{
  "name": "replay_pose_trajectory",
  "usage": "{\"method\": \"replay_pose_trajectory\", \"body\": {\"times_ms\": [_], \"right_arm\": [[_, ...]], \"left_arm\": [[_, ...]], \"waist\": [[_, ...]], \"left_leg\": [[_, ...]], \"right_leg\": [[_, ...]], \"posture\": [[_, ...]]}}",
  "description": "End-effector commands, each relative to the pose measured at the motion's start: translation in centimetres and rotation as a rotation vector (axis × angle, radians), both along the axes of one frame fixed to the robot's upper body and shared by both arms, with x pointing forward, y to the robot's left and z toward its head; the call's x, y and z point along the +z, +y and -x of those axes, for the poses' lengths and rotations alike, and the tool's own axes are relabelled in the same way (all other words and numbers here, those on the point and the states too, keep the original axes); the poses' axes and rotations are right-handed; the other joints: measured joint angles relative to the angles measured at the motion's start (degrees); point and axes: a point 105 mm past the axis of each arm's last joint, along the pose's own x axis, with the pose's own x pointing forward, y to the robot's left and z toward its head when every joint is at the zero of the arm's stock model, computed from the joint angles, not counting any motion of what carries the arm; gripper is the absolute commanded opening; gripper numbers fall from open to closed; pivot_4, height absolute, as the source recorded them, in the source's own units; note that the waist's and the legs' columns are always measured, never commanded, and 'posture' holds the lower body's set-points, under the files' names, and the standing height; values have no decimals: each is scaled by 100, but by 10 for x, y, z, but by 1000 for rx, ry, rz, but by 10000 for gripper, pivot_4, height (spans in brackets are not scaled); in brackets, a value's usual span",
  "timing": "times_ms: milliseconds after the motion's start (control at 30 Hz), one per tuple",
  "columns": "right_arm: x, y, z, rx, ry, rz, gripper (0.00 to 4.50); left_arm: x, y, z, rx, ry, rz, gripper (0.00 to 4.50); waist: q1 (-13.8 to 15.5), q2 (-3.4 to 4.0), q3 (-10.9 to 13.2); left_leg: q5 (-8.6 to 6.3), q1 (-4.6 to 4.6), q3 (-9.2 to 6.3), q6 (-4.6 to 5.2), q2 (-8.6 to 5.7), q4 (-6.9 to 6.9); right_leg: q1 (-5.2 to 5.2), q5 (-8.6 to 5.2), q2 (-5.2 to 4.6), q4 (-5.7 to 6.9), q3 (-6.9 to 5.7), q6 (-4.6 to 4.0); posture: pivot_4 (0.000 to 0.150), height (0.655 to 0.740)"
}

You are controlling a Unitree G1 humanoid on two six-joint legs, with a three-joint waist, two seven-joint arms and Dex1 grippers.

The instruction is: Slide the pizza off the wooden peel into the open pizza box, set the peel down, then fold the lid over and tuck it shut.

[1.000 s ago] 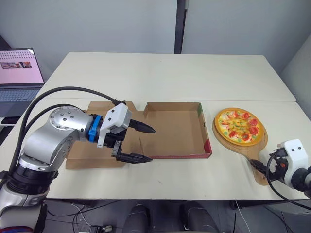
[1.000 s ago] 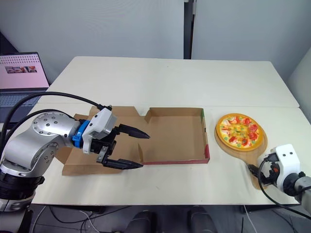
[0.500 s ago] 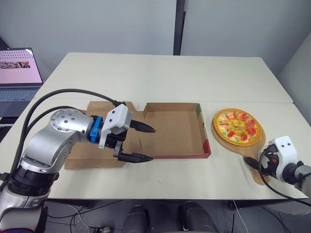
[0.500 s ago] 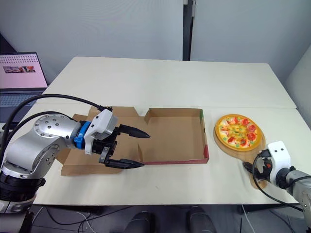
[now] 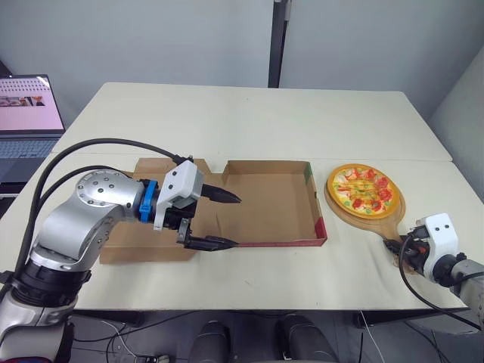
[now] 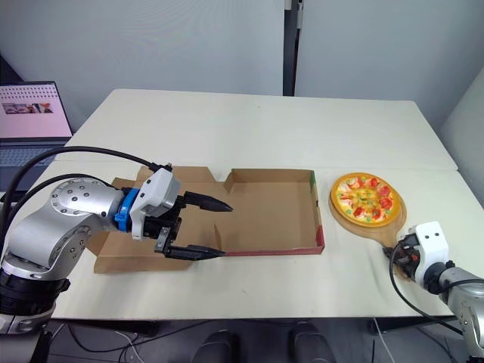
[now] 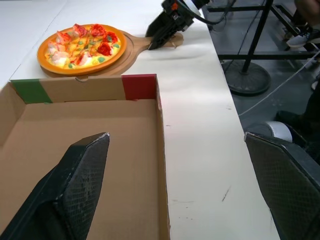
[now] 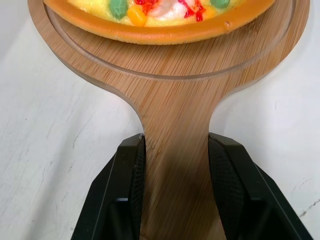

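Wooden peel near the desk's right edge, handle clamped between the right gripper's fingers, pizza lying on it just beside the open pizza box. Left gripper spread wide at the box's left wall, holding nothing. Judged barely begun: sliding, setting down, then folding and tucking the lid all left to do.

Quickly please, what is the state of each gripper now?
Left gripper: open, holding nothing.
Right gripper: jaws closed on the wooden peel handle.
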Motion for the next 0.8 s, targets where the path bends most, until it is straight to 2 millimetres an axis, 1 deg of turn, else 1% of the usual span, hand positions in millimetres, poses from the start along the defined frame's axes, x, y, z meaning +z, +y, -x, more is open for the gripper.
{"method": "replay_pose_trajectory", "body": {"times_ms": [33, 100, 167, 233, 367, 433, 567, 700, 800], "right_arm": [[28, -15, -11, -45, -134, 44, 15802], [41, -18, -13, -36, -174, 49, 15802], [60, -23, -16, -22, -229, 49, 15802], [73, -27, -19, -14, -263, 52, 15802], [95, -24, -24, 61, -300, 83, 15801], [108, -17, -27, 128, -317, 114, 15801], [125, 1, -28, 276, -313, 185, 15801], [133, 22, -28, 413, -297, 242, 15801], [135, 39, -28, 510, -286, 276, 15801]], "left_arm": [[15, 7, -5, 62, -42, 52, 45000], [15, 14, -6, 99, -41, 48, 45000], [12, 21, -9, 146, -33, 38, 45000], [11, 24, -10, 170, -34, 34, 45000], [12, 27, -12, 191, -45, 42, 45000], [14, 31, -14, 213, -58, 38, 45000], [20, 39, -18, 259, -77, 42, 45000], [20, 44, -17, 281, -75, 31, 45000], [17, 46, -16, 290, -66, 24, 45000]], "waist": [[1, 4, 3], [11, 15, 9], [16, 48, 29], [36, 82, 50], [40, 89, 54], [30, 89, 54], [34, 90, 53], [30, 91, 54], [37, 91, 54]], "left_leg": [[0, -1, 0, 0, 0, 1], [0, -4, -1, 0, -1, 1], [0, -9, 0, 0, -2, 1], [0, -17, 2, 0, -6, 0], [0, -48, 0, 0, -11, 0], [0, -55, 0, 0, -11, -1], [0, -87, 0, 1, -8, -1], [0, -92, 1, 1, -7, 0], [0, -95, -1, 1, -8, 1]], "right_leg": [[-1, 0, 0, 0, 0, 0], [-2, 1, -3, 0, 0, 1], [-5, 1, -9, -1, 0, 1], [-13, 2, -19, -1, 3, 4], [-42, 2, -15, 2, -3, 5], [-49, 2, -9, 2, -2, 5], [-89, 3, -1, 12, -2, 3], [-94, 3, -1, 10, -1, 3], [-94, 3, -2, 8, -3, 3]], "posture": [[1500, 7325], [1500, 7325], [1500, 7325], [1500, 7325], [1500, 7325], [1500, 7325], [1500, 7325], [1500, 7325], [1500, 7325]]}}
